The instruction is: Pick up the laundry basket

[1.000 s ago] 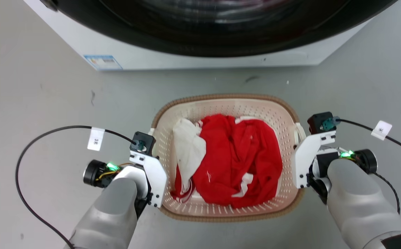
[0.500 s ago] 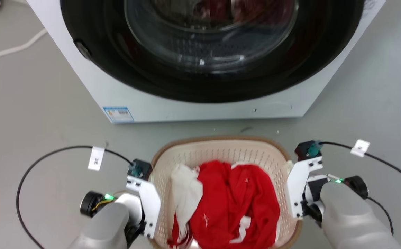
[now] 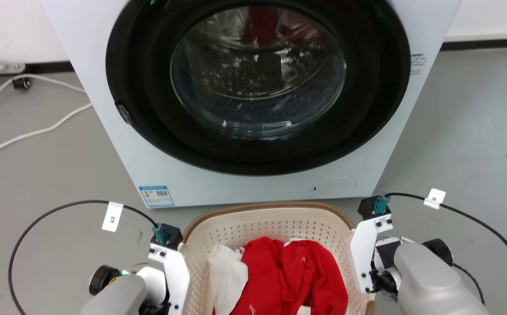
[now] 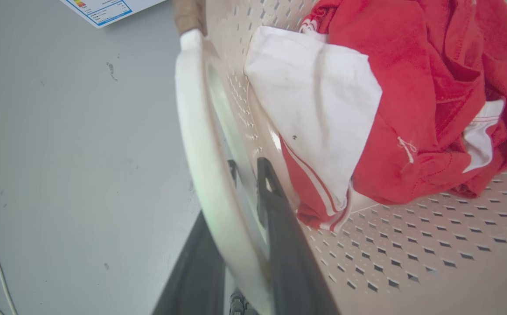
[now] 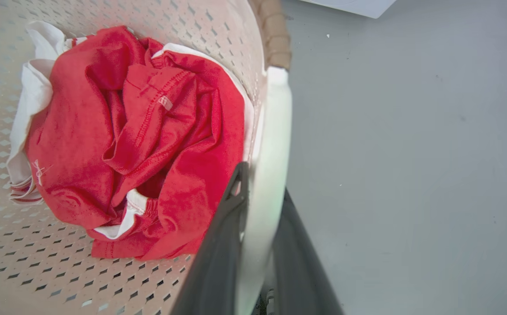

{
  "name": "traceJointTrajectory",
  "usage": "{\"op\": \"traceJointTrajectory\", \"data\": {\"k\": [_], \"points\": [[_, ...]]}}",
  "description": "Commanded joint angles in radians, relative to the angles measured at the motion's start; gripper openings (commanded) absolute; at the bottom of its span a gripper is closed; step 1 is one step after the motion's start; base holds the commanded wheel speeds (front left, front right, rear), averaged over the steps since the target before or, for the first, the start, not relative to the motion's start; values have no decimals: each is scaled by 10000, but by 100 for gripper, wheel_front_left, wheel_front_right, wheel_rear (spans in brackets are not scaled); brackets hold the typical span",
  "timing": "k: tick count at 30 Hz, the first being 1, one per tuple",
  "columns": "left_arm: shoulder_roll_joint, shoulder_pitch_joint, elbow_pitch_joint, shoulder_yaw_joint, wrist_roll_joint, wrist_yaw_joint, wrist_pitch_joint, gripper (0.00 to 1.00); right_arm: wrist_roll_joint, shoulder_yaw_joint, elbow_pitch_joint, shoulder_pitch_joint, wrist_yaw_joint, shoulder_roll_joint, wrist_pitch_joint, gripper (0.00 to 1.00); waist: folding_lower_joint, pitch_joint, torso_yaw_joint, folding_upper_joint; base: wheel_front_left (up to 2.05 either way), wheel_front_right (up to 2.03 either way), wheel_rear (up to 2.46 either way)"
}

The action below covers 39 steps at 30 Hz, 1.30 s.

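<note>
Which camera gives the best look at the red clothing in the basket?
The right wrist view: the red clothing lies almost whole there, seams and folds plain, inside the laundry basket. The left wrist view shows it partly behind a white cloth. The head view cuts it at the bottom edge.

The cream laundry basket (image 3: 275, 227) has a brown rim (image 3: 262, 204), holding red-and-white clothes (image 3: 297, 280).

Forearms (image 3: 428, 280) low — left gripper (image 4: 247, 173) and right gripper (image 5: 260, 183) each pinch a handle (image 4: 194, 131) of the laundry basket (image 3: 275, 225).
</note>
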Motion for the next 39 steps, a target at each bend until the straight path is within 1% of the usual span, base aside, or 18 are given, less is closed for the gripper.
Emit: {"op": "traceJointTrajectory", "data": {"k": [1,7,16,20,31,39], "points": [[215,225,-41,-181,-61,-45,80,0,86,130,-140,154,-3,-112,46,0,3,-258,-75,0,0,0,0],[460,536,-234,-570,-596,-45,86,0,431,477,-191,350,-3,-114,220,0,3,-587,-150,0,0,0,0],[727,820,-301,-1008,-939,-46,-141,0,675,589,44,584,-3,-133,112,0,3,-766,-148,0,0,0,0],[731,793,-239,-1154,-1043,-46,-202,0,814,669,10,585,-3,-134,61,0,3,-793,-131,0,0,0,0],[527,486,-99,-1477,-1223,-46,-326,0,1008,886,70,368,-3,-128,-82,0,3,-845,-67,0,0,0,0],[560,429,-146,-1744,-1420,-46,-271,0,1132,991,160,254,-3,-124,-231,0,3,-877,-18,0,0,0,0]]}}
